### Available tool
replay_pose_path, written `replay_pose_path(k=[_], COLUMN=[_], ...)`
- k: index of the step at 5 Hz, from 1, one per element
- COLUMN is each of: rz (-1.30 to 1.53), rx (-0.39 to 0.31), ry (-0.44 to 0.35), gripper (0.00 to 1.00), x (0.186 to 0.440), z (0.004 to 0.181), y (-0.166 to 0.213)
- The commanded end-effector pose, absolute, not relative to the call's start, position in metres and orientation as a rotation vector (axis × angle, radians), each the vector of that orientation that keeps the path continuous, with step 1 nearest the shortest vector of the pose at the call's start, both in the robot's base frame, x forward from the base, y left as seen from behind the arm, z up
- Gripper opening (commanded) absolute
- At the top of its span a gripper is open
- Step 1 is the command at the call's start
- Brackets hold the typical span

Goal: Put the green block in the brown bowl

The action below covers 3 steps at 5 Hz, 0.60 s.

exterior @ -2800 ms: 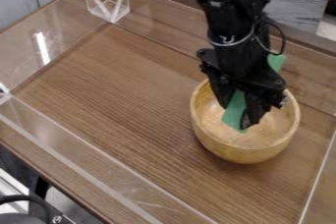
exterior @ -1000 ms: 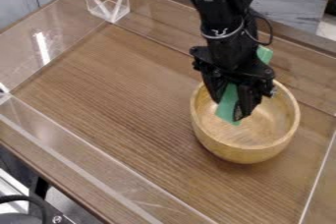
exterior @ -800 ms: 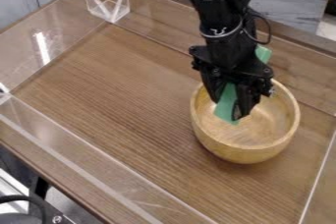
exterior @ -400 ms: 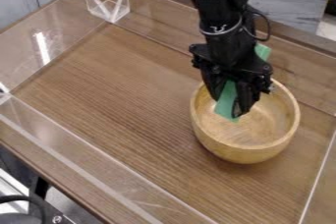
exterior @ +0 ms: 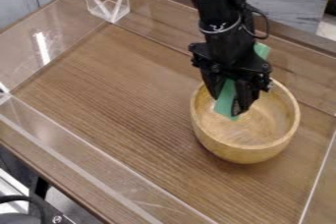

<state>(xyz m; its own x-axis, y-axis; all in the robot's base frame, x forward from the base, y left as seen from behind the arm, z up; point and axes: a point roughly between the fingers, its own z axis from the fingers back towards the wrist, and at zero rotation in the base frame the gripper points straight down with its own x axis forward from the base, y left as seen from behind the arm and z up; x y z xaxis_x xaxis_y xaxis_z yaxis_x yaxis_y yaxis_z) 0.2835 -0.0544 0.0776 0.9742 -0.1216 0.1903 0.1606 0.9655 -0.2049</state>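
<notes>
The brown bowl [exterior: 246, 130] stands on the wooden table at the right, a round light wooden bowl with thick walls. My gripper [exterior: 237, 103] points steeply down over the bowl's left half, shut on the green block [exterior: 238, 100]. The block hangs upright between the black fingers, its lower end inside the bowl's rim. Whether that end touches the bowl's floor is hidden by the fingers. The black arm rises from the gripper to the top of the view.
A clear plastic stand [exterior: 108, 5] sits at the back left of the table [exterior: 118, 81]. Clear panel edges run along the table's left and front sides. The green block's upper end shows behind the gripper.
Since the earliest frame the gripper has shifted left and slightly up with the block, from the bowl's middle to its left half. Over the last second nothing has moved.
</notes>
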Motion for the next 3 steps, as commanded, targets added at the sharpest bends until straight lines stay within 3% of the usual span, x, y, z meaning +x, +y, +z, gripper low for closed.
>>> replay_pose_path(k=[1,3], rz=[-0.139,-0.141], rx=[-0.225,-0.232], ry=[-0.232,-0.233], gripper=[0.0,0.0], x=[0.296,0.2998], z=[0.0919,0.0922], y=[-0.0516,-0.053])
